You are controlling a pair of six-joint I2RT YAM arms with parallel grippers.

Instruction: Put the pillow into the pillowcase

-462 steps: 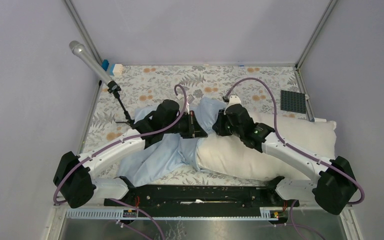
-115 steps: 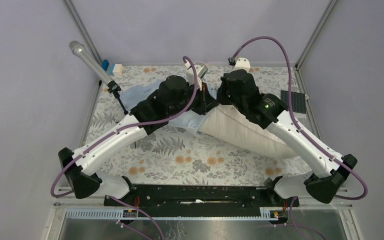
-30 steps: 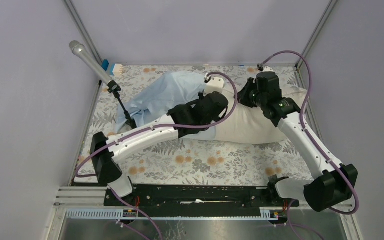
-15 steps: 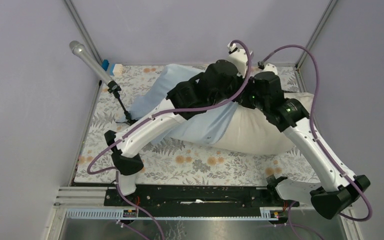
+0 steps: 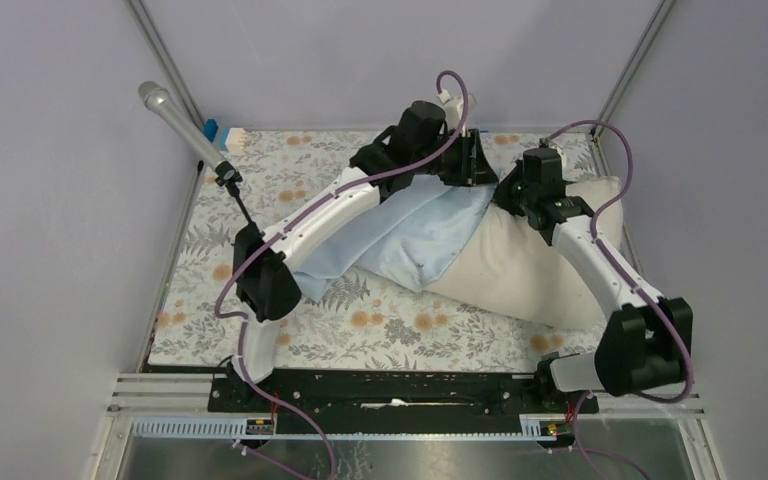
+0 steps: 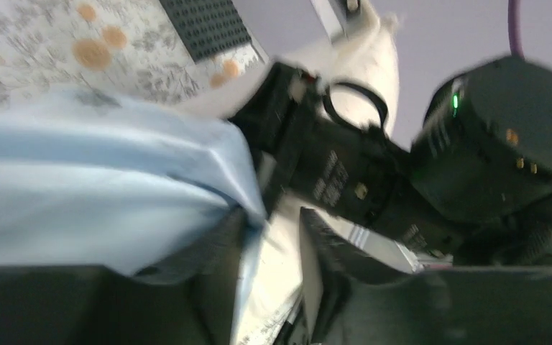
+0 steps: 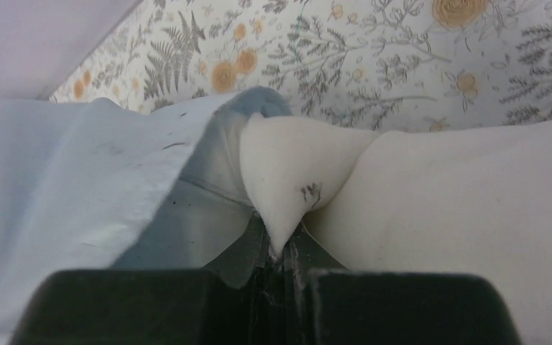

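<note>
On the floral tabletop (image 5: 400,325) the cream pillow (image 5: 530,280) lies at the right. Its left end is covered by the light-blue pillowcase (image 5: 410,240), which spreads leftward. Farther back, the right end effector (image 7: 282,251) is pressed together on a pillow corner. Farthest, the left end effector (image 6: 273,237) stands slightly spread, with the pillowcase hem draped over one finger.

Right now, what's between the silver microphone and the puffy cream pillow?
The wrinkly light-blue fabric pillowcase lies there, with the white left arm crossing above it; the top view shows it.
</note>
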